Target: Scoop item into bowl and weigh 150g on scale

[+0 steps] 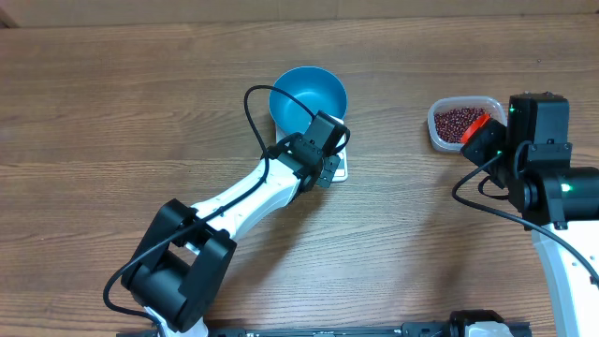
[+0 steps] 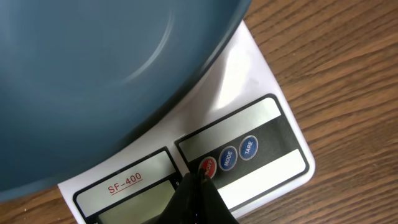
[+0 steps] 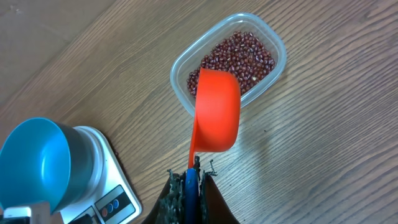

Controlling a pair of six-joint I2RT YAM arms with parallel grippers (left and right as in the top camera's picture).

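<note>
The blue bowl (image 1: 308, 96) stands on the white scale (image 2: 273, 124), which it mostly covers. My left gripper (image 2: 198, 180) is shut and empty, its tip down on the scale's panel at the red button (image 2: 209, 164). The beans (image 3: 239, 56) lie in a clear tub (image 3: 180, 68) to the right of the bowl. My right gripper (image 3: 194, 168) is shut on the blue handle of an orange scoop (image 3: 216, 112), whose cup hangs over the tub's near edge. In the overhead view the scoop (image 1: 475, 126) shows over the tub's right end. No beans show in the bowl.
MODE (image 2: 228, 157) and TARE (image 2: 249, 147) buttons sit beside the red one, with a blank display (image 2: 134, 202) to their left. The wooden table (image 1: 112, 112) stretches bare to the left and front. A black cable (image 1: 251, 103) loops over my left arm.
</note>
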